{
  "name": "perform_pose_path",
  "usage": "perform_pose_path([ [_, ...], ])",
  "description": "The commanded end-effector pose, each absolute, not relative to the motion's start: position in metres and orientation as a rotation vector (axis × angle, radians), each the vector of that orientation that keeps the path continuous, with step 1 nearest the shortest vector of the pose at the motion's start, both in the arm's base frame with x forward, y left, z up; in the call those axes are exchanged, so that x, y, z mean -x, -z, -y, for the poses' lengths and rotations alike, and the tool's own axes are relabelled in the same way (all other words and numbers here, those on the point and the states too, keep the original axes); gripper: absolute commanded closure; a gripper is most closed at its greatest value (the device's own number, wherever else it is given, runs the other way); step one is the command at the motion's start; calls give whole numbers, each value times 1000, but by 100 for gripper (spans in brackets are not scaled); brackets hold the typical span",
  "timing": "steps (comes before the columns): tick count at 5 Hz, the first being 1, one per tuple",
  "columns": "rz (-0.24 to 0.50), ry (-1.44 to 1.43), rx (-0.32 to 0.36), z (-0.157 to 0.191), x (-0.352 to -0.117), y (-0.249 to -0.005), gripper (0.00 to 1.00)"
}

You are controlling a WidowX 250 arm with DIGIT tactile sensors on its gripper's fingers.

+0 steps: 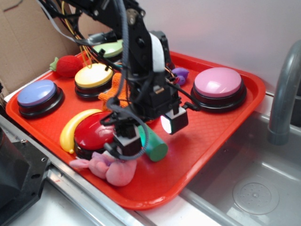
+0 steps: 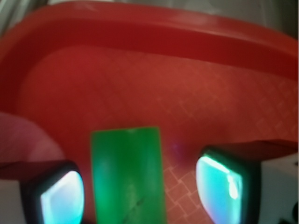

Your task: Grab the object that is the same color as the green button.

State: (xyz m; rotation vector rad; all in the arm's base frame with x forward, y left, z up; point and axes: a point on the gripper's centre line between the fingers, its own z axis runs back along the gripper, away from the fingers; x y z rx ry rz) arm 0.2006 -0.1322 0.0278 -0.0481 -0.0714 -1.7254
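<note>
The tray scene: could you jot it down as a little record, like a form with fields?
Tray: red, beside a sink
Buttons: green, yellow, blue, red, pink
Green cylinder: lies on the tray, between the fingers in the wrist view
Gripper: open, fingers either side of the cylinder, gaps visible
Other items: banana, pink plush, strawberry toy, orange toy, purple toy
</note>
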Motion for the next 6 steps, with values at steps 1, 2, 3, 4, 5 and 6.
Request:
perform_pose_path([
  [1, 137, 1682, -15, 142, -199, -26, 0],
  [2, 160, 1663, 16, 140, -201, -22, 100],
  [3, 136, 1624, 9, 138, -204, -24, 100],
  [4, 132, 1459, 11, 130, -208, -30, 100],
  [5, 105, 1322, -38, 127, -216, -50, 100],
  [6, 91, 1127, -52, 120, -227, -81, 100],
])
